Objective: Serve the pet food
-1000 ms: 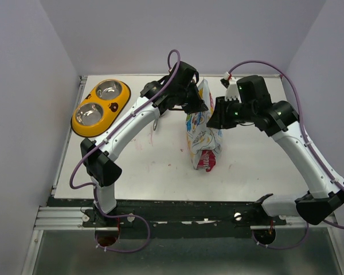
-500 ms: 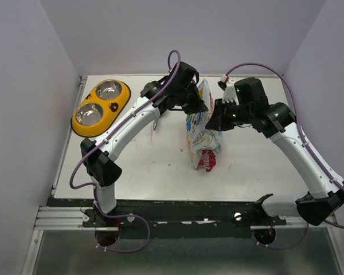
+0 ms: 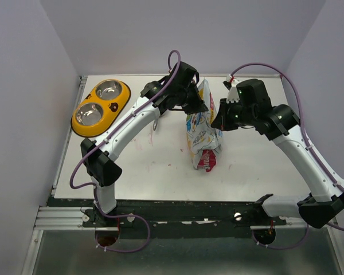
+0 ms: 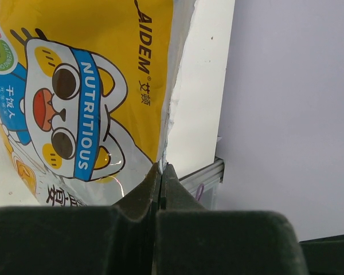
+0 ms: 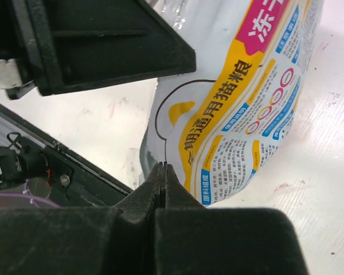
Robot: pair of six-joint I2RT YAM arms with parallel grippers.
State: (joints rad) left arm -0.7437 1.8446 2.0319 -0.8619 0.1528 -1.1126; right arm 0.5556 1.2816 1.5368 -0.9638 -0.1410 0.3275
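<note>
Bright even light, soft shadows, sheen on pouch (image 4: 86, 97)

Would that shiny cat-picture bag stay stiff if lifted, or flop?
Probably floppy: the pouch is thin crinkled film, its lower end bent over. Likely slippery, given the glossy sheen. Left gripper pinches only its edge, so it may sag.

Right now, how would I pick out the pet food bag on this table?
Find the white table, right of the yellow double bowl. Near its middle is a crinkly pouch, the left claw pinching its edge. It alone is yellow, white and silver, with a blue-and-white cartoon animal.
</note>
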